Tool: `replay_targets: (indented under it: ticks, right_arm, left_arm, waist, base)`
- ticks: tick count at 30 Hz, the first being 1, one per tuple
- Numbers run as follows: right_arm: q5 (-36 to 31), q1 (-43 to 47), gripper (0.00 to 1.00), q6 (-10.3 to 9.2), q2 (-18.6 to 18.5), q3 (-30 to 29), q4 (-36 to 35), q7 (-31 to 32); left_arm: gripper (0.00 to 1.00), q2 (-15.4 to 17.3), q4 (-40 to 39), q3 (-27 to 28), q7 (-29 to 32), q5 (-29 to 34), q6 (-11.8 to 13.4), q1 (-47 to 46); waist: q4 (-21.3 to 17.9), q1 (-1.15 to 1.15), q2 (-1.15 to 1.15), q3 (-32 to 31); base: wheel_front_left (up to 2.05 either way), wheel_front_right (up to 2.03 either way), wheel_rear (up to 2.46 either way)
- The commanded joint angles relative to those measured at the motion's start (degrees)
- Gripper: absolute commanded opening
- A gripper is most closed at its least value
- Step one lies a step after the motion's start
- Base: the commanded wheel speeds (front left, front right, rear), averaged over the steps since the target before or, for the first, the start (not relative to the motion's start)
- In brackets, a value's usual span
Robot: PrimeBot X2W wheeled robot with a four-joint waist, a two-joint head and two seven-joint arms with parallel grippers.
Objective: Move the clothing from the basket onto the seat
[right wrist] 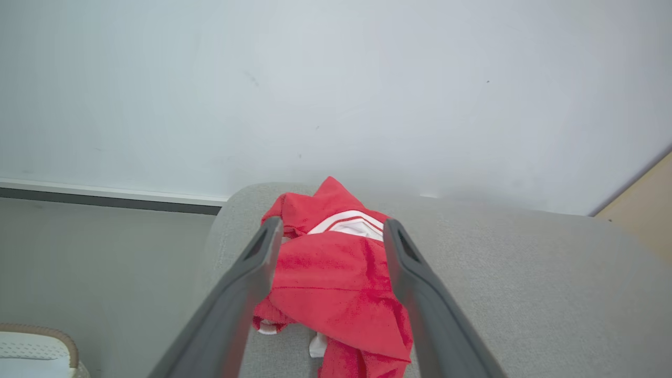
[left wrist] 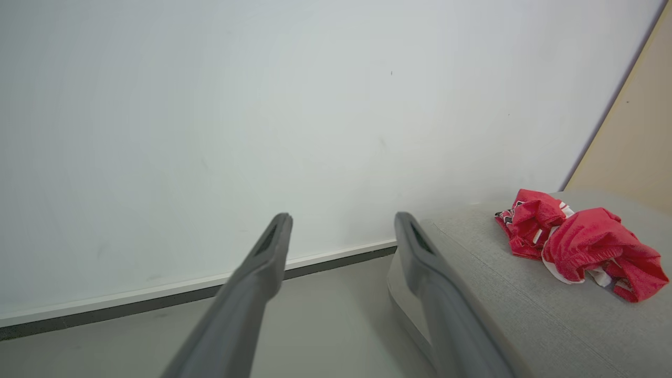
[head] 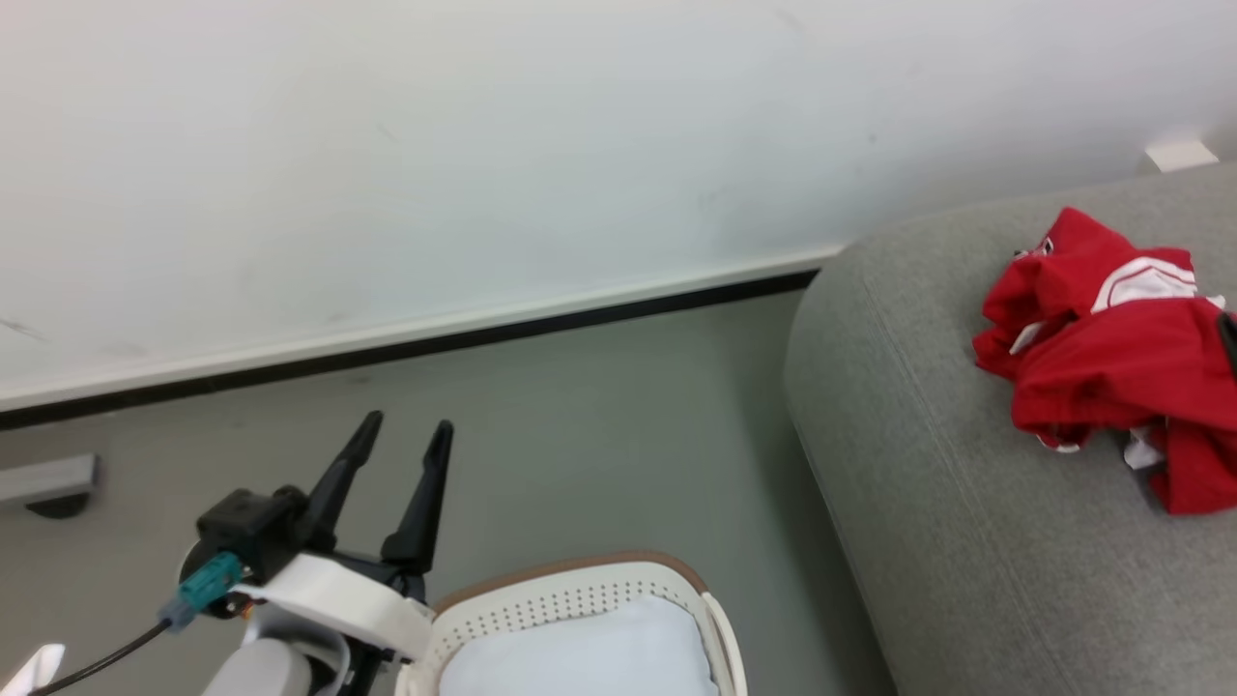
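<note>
Lying crumpled, red clothing (head: 1102, 358) w/ white trim on woven grey seat (head: 928, 483).

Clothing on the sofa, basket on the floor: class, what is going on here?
A two-armed robot is moving clothing from a basket to a seat. The red clothing lies heaped on the grey seat, with the right gripper open over it. The left gripper hangs open beside the basket, whose visible part holds a pale pad.
</note>
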Motion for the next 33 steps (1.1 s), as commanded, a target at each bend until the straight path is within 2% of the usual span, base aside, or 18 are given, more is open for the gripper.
replay_targets:
  ticks: [1, 7, 10, 15, 25, 29, 33]
  right_arm:
    - [-0.1, 1.65, 1.0, -0.15, 0.15, -0.49, -0.96, -0.59]
    - [-2.29, 6.3, 1.0, -0.15, 5.12, -6.4, -8.56, -6.16]
    - [-5.26, 9.54, 1.0, -0.15, 9.69, -10.44, -11.14, -11.32]
    - [-10.18, 14.93, 1.0, -0.15, 17.48, -13.74, -14.21, -17.45]
    - [-13.54, 24.26, 1.0, -0.14, 29.38, -13.16, -14.73, -22.38]
    - [-14.24, 26.24, 1.0, -0.15, 31.57, -11.11, -15.28, -22.45]
    - [-14.4, 26.0, 1.0, -0.15, 32.2, -9.54, -14.7, -22.46]
  left_arm:
    - [1.0, -0.37, -0.23, 0.91, 0.0, 0.0, 0.11, 1.24]
    - [1.0, -1.07, -1.41, 6.32, 0.0, 3.67, 2.07, 4.16]
    - [1.0, -2.78, -1.79, 9.39, -0.01, 4.01, 2.85, 5.63]
    - [1.0, -5.34, -1.1, 13.98, 0.0, 5.0, 2.39, 8.16]
    - [1.0, -10.3, 1.31, 20.44, -0.01, 8.66, -0.31, 11.71]
    - [1.0, -11.52, 2.06, 21.28, -0.01, 11.36, -1.37, 12.22]
    - [1.0, -12.26, 2.77, 22.2, -0.01, 12.91, -2.01, 12.21]
  waist:
    - [1.73, 0.01, 0.0, -1.98]
    - [4.24, 0.01, 0.0, -3.94]
    - [5.17, 0.01, 0.0, -4.52]
    - [6.1, 0.01, 0.0, -5.17]
    - [7.49, 0.01, 0.0, -5.01]
    - [7.74, 0.01, 0.0, -4.4]
    - [8.07, 0.01, 0.0, -4.05]
  base:
    - [0.0, 0.0, 0.0]
    - [0.0, 0.0, 0.0]
    - [0.0, 0.0, 0.0]
    - [0.0, 0.0, 0.0]
    - [0.0, 0.0, 0.0]
    - [0.0, 0.0, 0.0]
    - [0.0, 0.0, 0.0]
